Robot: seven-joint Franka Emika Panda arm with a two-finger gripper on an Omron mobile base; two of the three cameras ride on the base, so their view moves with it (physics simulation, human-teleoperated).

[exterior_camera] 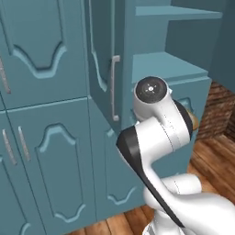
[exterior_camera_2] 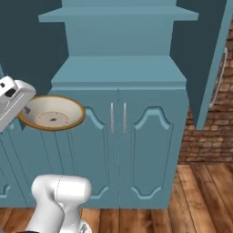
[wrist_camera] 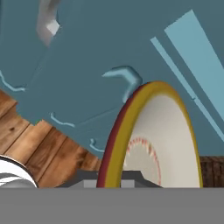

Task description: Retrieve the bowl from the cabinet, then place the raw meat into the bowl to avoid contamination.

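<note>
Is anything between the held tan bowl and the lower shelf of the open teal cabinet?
Nothing. In the right base view the shallow tan bowl with brownish rim hangs left of and below the teal cabinet's lower shelf, with bare air between them.

A wooden plank floor (exterior_camera_2: pixel 205 191) meets a red-brown brick wall (exterior_camera_2: pixel 214 123) at the right.

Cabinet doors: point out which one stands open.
The tall teal arched-panel upper door at the right of the right base view stands open, swung outward edge-on, baring teal shelves. The paired lower doors beneath stay flush, closed.
</note>
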